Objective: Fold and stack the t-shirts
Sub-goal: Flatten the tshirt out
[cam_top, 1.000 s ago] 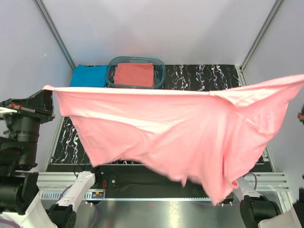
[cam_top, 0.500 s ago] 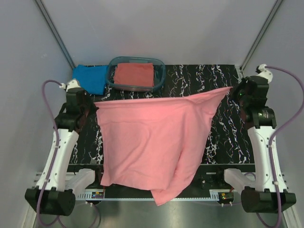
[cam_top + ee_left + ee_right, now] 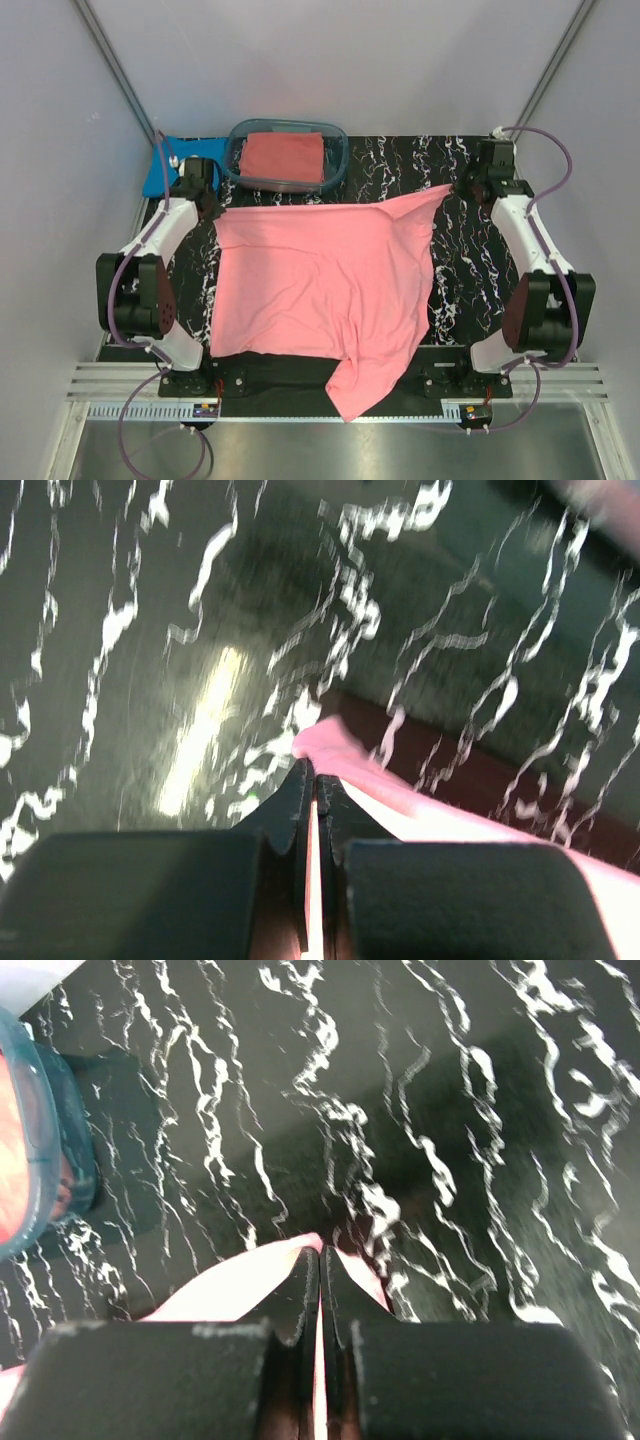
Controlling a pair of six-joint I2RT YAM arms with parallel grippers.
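Step in hand, judging from the layout: spreading the pink t-shirt flat on the tabletop just in front of the tub, ahead of any folding.

Pinching the shirt's far-left corner, in front of the tub and just to its left, with the left fingers pressed fully together on a thin lip of cloth. Leaving alone the blue t-shirt just left of the tub and the coral-red t-shirt inside it.

Noting pink cloth lying mostly flat in front of the tub, but bunching along its right side and trailing a tail over the tabletop edge farthest from the tub.

Pinching the far-right corner, in front of the tub and to its right, with the right fingers likewise clamped tight on pink fabric.

Recommending: holding both corners level and taut while lowering, letting go only after settling the cloth, then smoothing the right-side bunching and drawing the tail back toward the tub.
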